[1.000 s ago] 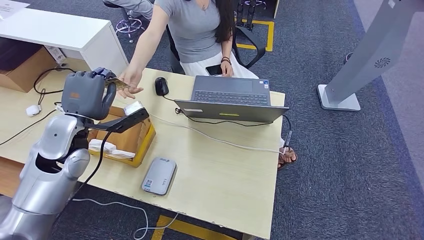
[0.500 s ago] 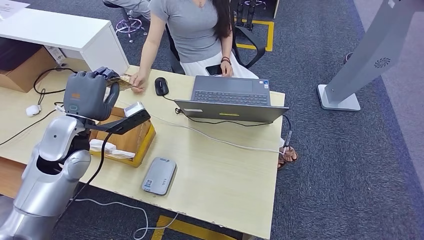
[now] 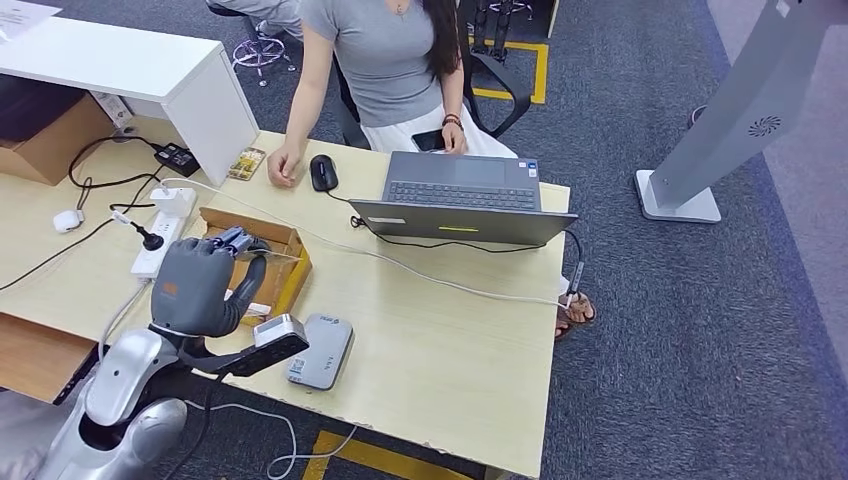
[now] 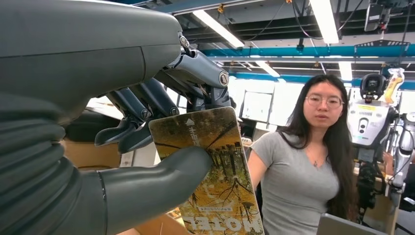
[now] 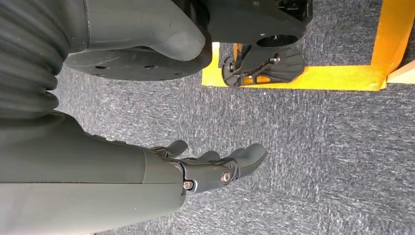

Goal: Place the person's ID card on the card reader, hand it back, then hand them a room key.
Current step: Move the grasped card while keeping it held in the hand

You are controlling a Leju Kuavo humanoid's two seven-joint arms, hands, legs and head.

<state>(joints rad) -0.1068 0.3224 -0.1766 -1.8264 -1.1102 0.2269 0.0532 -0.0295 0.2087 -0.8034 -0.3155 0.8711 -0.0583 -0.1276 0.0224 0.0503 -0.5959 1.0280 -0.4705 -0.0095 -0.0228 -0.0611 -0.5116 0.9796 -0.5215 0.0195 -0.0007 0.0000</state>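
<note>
the left hand (image 4: 147,161) pinches a room key (image 4: 218,176) — a thin printed card with a forest picture and the word hotel on it — between the thick thumb on its face and the darker fingers (image 4: 142,110) behind. from the head view that same hand (image 3: 200,285) hovers above the open cardboard box (image 3: 285,275) beside the grey card reader (image 3: 320,350), though the card itself is hard to make out from up there. a second patterned card (image 3: 246,162), probably the id card, lies flat on the table (image 3: 450,340) just beside the person's hand (image 3: 283,170). the right hand (image 5: 210,169) hangs by the floor with its fingers loosely apart, holding nothing. the key looks light, stiff and glossy, so it is likely to slide or pivot in a two-point pinch; the hold sits on one long edge near a corner, which leaves most of the card free — a good stretch for the person to take. a firm, steady pinch seems enough, since the card should not crush, though it could flex if pressed hard.
</note>
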